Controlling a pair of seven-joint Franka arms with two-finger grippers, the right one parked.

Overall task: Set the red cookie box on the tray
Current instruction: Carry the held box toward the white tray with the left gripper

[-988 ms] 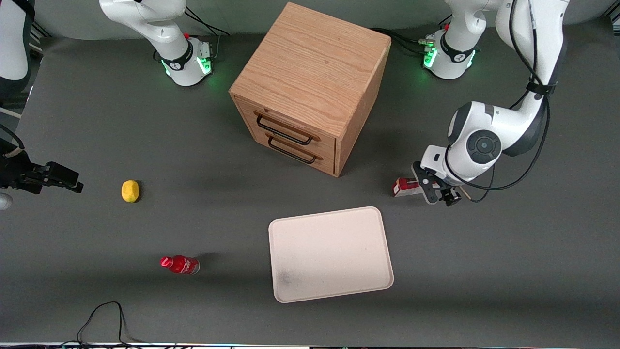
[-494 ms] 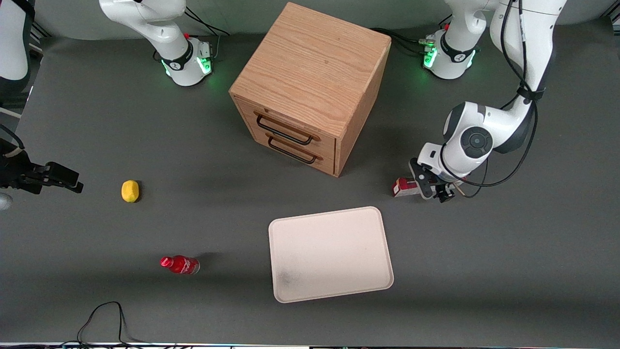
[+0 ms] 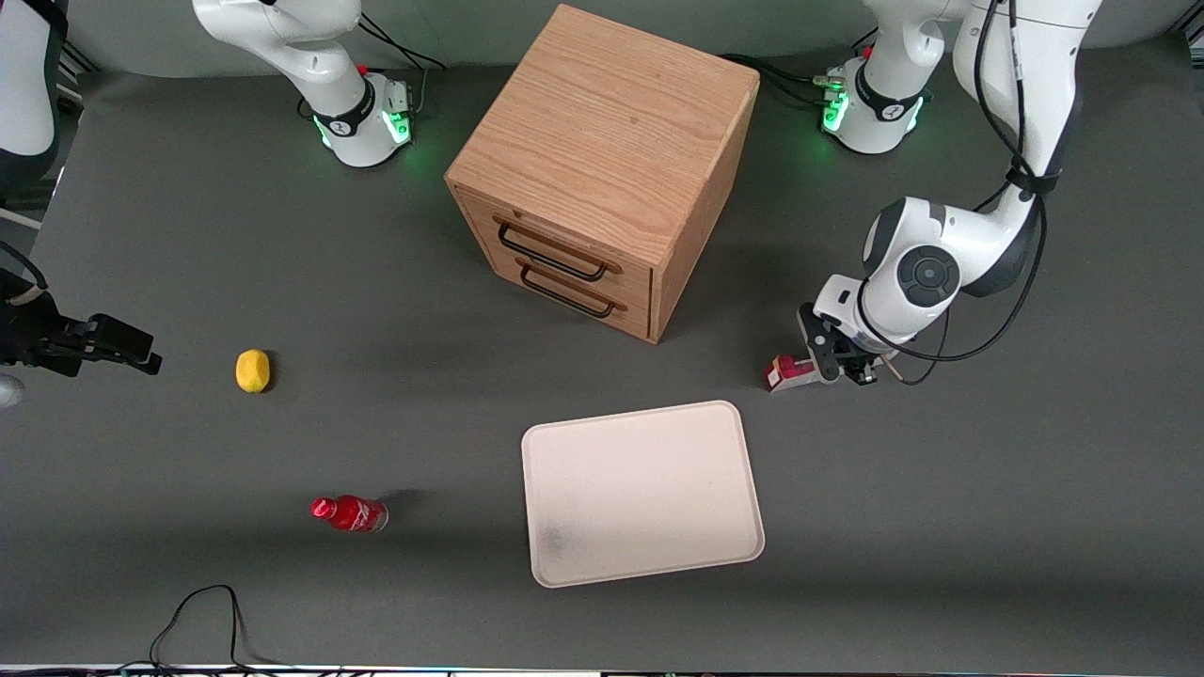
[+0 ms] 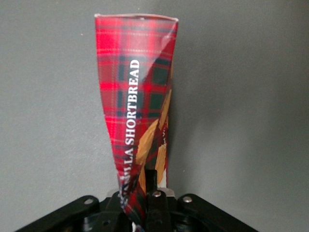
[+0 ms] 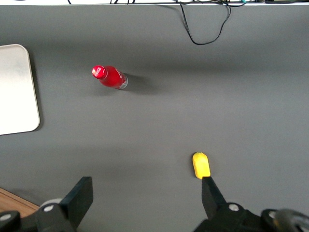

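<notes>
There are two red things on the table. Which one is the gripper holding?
The gripper holds the red cookie box, the plaid carton beside the wooden drawer cabinet. The small red bottle lies alone toward the parked arm's end.

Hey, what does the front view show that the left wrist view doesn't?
Only the front view shows the tray, the wooden cabinet, the lemon, the red bottle, and that the gripper sits beside the cabinet, farther from the camera than the tray. Only the left wrist view shows the cookie box's tartan pattern, its SHORTBREAD lettering, and the fingers shut on its end. Both show the gripper, the box and the grey table.
</notes>
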